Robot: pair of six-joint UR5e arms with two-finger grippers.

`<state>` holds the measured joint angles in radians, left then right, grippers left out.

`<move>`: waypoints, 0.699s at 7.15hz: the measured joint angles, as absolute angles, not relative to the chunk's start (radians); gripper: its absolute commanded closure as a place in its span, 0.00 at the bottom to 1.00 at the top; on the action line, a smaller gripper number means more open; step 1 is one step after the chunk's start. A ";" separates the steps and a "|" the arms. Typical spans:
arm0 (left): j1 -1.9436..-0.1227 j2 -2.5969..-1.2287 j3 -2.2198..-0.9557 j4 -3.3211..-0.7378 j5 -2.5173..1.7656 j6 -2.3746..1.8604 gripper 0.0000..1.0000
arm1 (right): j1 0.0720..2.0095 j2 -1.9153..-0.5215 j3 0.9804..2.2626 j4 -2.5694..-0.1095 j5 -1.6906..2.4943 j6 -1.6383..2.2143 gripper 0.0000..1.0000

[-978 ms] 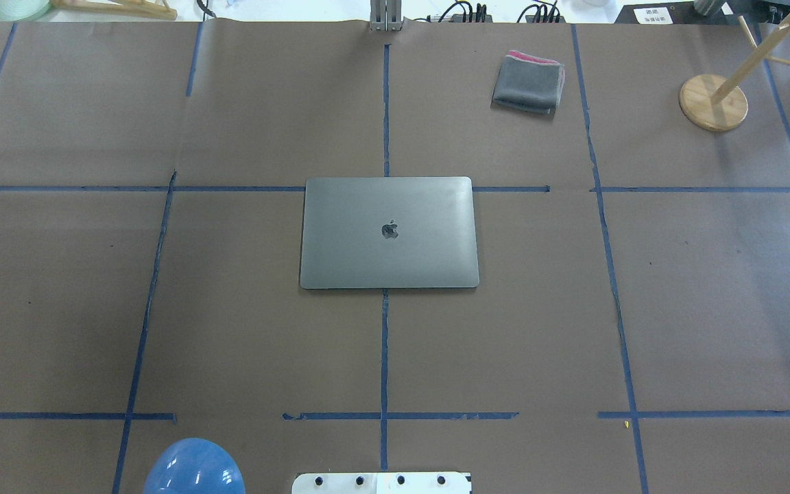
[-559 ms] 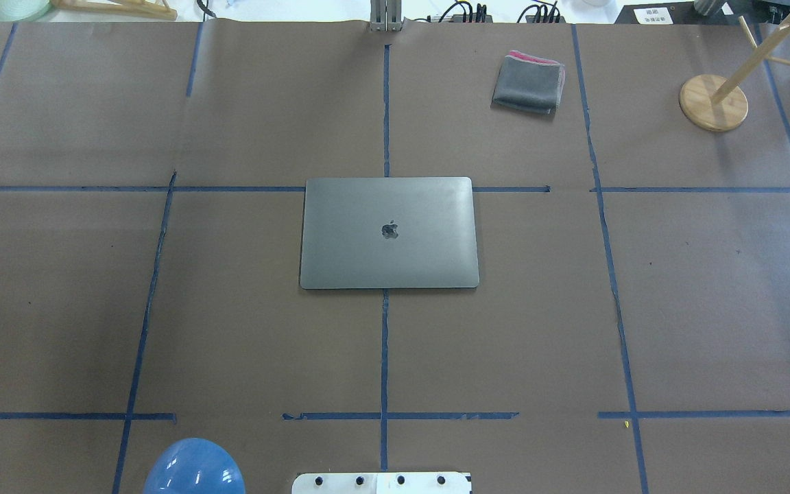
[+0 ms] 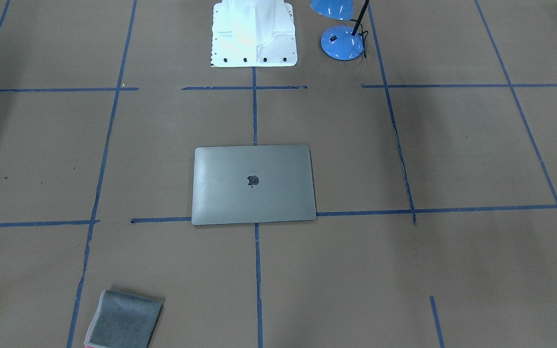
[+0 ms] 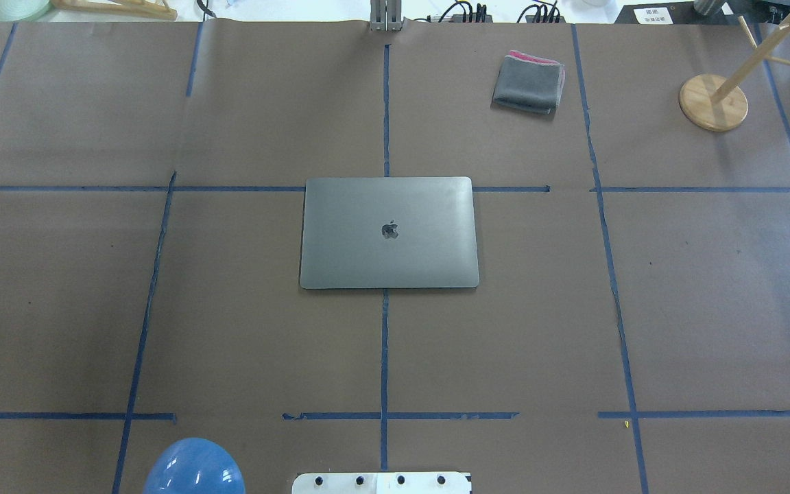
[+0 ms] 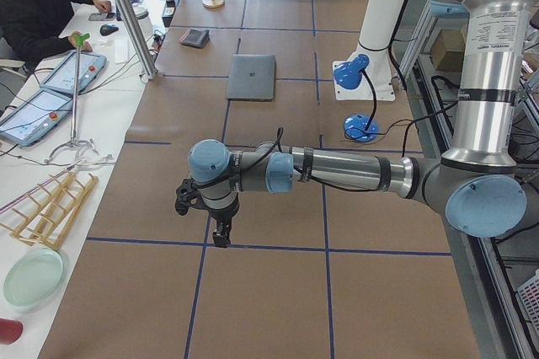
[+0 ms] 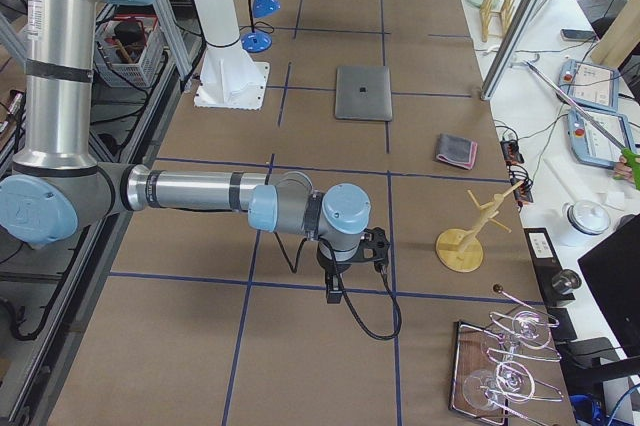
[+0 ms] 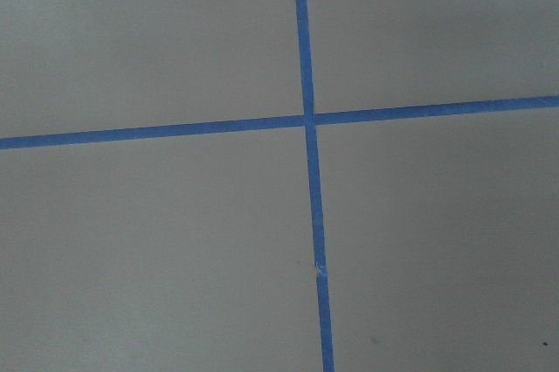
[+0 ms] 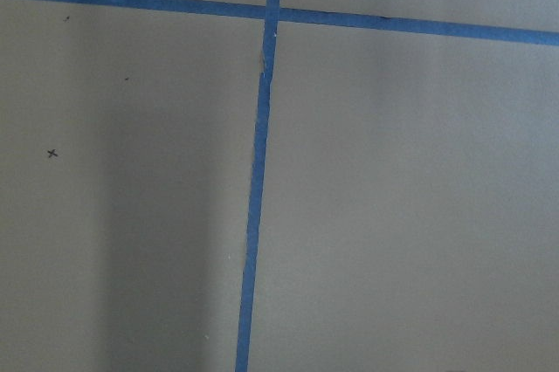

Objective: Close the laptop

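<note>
Grey matte metal laptop (image 4: 389, 233), flat rounded rectangle on brown paper (image 4: 230, 309)

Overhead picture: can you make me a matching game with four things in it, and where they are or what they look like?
Things:
1. laptop
2. folded cloth
3. lamp
4. wooden stand

Descriptions:
A. round base, far right near the top of the view
B. shut flat, in the middle of the view
C. blue, at the bottom edge of the view
D. grey with a pink edge, near the top, right of the middle

Pairs: 1-B, 2-D, 3-C, 4-A
</note>
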<state>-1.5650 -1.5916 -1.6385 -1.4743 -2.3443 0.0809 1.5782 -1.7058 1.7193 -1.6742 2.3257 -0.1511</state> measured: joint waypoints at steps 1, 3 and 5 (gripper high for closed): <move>-1.566 -1.591 -1.636 -1.473 -2.345 0.082 0.00 | 1.578 -1.706 1.718 -1.675 2.326 -0.149 0.00; -1.566 -1.591 -1.635 -1.471 -2.346 0.083 0.00 | 1.578 -1.704 1.717 -1.675 2.331 -0.120 0.00; -1.566 -1.592 -1.635 -1.472 -2.346 0.083 0.00 | 1.578 -1.699 1.720 -1.674 2.341 -0.034 0.00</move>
<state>-1.5661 -1.5917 -1.6347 -1.4721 -2.3459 0.0828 1.5785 -1.6989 1.7199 -1.6742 2.3405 -0.0339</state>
